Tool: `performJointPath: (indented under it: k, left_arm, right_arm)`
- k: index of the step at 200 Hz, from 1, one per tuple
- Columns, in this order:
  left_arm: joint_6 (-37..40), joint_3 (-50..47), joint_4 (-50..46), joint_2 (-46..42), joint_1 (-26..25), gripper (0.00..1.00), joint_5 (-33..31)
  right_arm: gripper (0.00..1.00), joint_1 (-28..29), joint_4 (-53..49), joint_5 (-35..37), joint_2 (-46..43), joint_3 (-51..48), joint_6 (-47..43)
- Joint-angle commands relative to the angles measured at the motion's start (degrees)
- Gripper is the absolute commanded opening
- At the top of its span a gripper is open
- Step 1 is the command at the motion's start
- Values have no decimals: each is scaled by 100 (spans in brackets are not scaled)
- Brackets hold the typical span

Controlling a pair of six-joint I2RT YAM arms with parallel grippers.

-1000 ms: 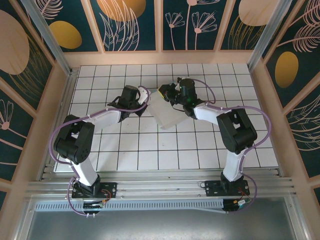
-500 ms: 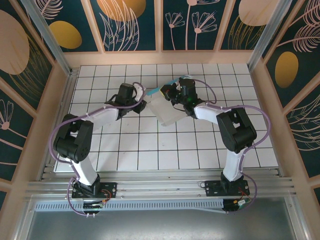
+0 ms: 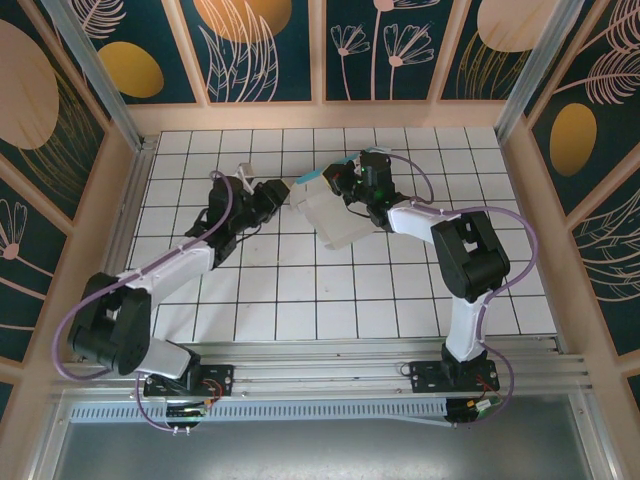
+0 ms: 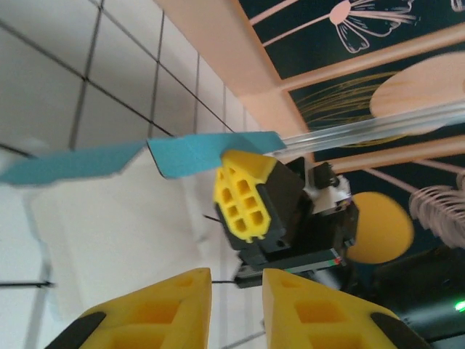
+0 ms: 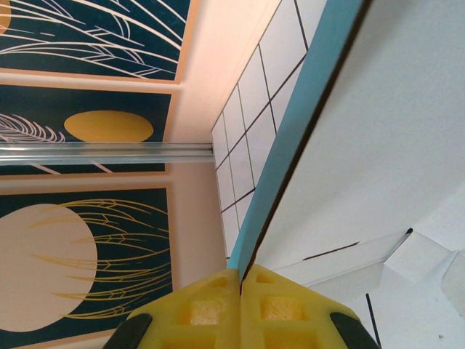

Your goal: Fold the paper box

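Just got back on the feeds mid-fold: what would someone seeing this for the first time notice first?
The paper box, a pale sheet with a turquoise edge showing, stands out against the white tiled table, toward its back middle. The right gripper has its fingers shut on that turquoise edge. The left gripper sits just left of the sheet, fingers slightly apart and holding nothing.

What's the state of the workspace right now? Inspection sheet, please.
Surface: white tiled table, black grid lines.
Job's things: paper box, pale face toward the top camera, turquoise flap raised at its far-left edge.
Clutter: nothing seen.
Claws: right claw shut on the turquoise flap; left claw slightly open, holding nothing, short of the box.
Cables: purple cables loop along both arms, away from the box.
Surroundings: dark leaf-print wall panels; metal rail at the near edge.
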Motion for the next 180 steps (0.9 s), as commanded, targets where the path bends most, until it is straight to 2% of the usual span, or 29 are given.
performJointPath:
  k: [1, 30, 65, 92, 124, 180]
  left_arm:
    - [-1935, 448, 264, 419, -142, 26, -102]
    - [-2373, 700, 63, 971, -144, 25, -526]
    - [-2132, 699, 382, 1252, -150, 31, -1251]
    - [-2229, 700, 876, 1572, -135, 34, -1260]
    - [-2317, 913, 1025, 1857, -126, 19, -1226]
    - [-2189, 974, 1554, 2266, -124, 12, -976]
  right_arm:
    - [0, -52, -79, 215, 55, 51, -83]
    - [0, -61, -88, 219, 11, 37, -100]
    - [0, -67, -89, 180, -4, 41, -135]
    - [0, -69, -71, 171, -18, 17, -137]
    - [0, -77, -71, 178, -46, -2, -149]
    - [0, -75, -75, 153, -15, -2, -127]
